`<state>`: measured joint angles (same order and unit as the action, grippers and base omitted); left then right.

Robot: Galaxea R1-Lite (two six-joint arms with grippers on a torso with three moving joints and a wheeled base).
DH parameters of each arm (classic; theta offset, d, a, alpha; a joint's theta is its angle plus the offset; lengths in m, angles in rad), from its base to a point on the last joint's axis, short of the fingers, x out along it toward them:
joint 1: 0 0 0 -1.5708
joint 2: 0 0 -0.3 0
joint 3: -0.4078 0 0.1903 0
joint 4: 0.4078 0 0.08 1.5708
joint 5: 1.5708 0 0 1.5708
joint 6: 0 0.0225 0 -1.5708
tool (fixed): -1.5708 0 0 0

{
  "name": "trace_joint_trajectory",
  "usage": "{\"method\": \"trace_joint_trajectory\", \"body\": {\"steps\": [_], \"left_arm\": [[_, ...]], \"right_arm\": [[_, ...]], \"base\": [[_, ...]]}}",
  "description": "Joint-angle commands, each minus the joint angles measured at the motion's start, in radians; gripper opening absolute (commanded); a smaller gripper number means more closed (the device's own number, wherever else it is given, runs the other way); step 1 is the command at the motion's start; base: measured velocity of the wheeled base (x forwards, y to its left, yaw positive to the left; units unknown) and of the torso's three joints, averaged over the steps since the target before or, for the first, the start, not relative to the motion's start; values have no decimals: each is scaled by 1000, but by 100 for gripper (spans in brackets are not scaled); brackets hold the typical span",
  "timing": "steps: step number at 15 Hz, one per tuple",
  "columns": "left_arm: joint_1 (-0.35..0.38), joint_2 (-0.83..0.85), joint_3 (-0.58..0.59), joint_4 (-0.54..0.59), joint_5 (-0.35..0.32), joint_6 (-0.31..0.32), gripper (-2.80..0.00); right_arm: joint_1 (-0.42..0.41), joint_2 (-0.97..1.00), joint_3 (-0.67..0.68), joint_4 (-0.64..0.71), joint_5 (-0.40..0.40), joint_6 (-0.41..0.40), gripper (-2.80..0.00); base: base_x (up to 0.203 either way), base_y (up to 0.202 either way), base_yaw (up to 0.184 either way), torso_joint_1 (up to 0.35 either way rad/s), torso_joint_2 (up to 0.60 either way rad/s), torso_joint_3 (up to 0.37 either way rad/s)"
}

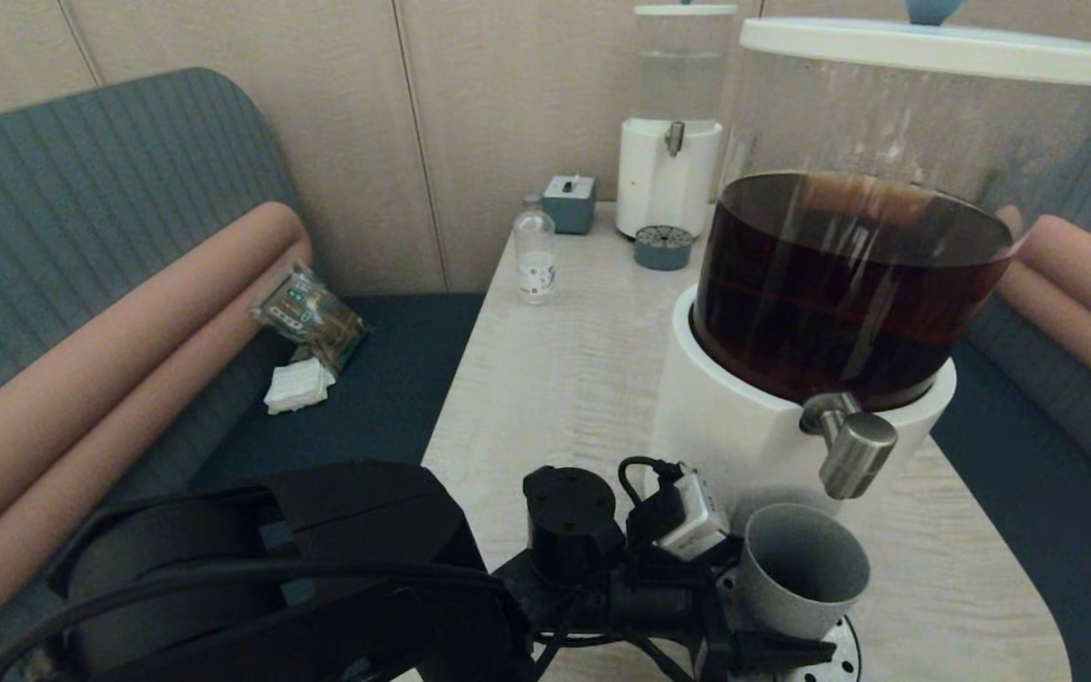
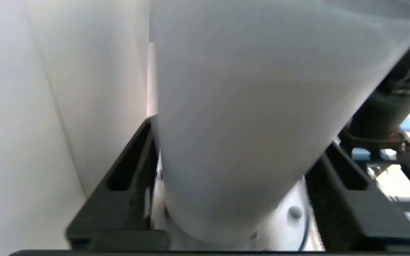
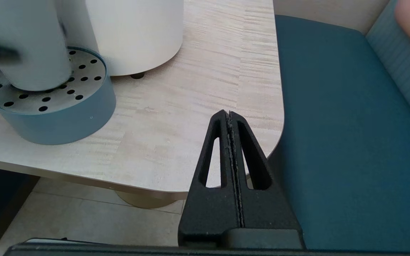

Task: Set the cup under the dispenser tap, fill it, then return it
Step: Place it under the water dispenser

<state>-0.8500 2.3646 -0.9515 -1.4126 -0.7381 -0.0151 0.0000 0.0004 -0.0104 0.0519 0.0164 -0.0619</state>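
The grey cup [image 1: 796, 568] stands on the perforated drip tray [image 3: 59, 117] in front of the big dispenser's white base [image 1: 725, 426], its mouth just below and in front of the steel dispenser tap [image 1: 853, 450]. The cup looks empty inside. My left gripper [image 1: 763, 616] reaches in from the left with one black finger on each side of the cup [image 2: 247, 124]. A thin light gap shows between the cup and one finger [image 2: 133, 170], so the jaws stand open round it. My right gripper [image 3: 229, 113] is shut and empty, off the table's near right corner.
On the pale table [image 1: 555, 379], at the far end, stand a smaller clear-tank dispenser [image 1: 669, 180], its round tray [image 1: 663, 248], a clear bottle [image 1: 535, 256] and a small grey box [image 1: 569, 202]. A snack packet [image 1: 309, 313] lies on the left bench. A blue bench [image 3: 333, 142] runs along the right.
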Motion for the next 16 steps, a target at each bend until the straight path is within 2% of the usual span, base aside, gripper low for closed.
{"method": "trace_joint_trajectory", "body": {"steps": [1, 7, 16], "left_arm": [[-1, 1, -3, -20, -1, 0, 0], [-1, -15, 14, -20, 2, -9, 0], [0, -113, 155, -31, 8, -9, 0]], "right_arm": [[0, -5, 0, 0, 0, -1, -280], [0, -5, 1, 0, 0, -1, -280], [0, -5, 1, 0, 0, -1, -280]], "base": [[0, 0, 0, 0, 0, 0], [0, 0, 0, 0, 0, 0], [0, 0, 0, 0, 0, 0]]}}
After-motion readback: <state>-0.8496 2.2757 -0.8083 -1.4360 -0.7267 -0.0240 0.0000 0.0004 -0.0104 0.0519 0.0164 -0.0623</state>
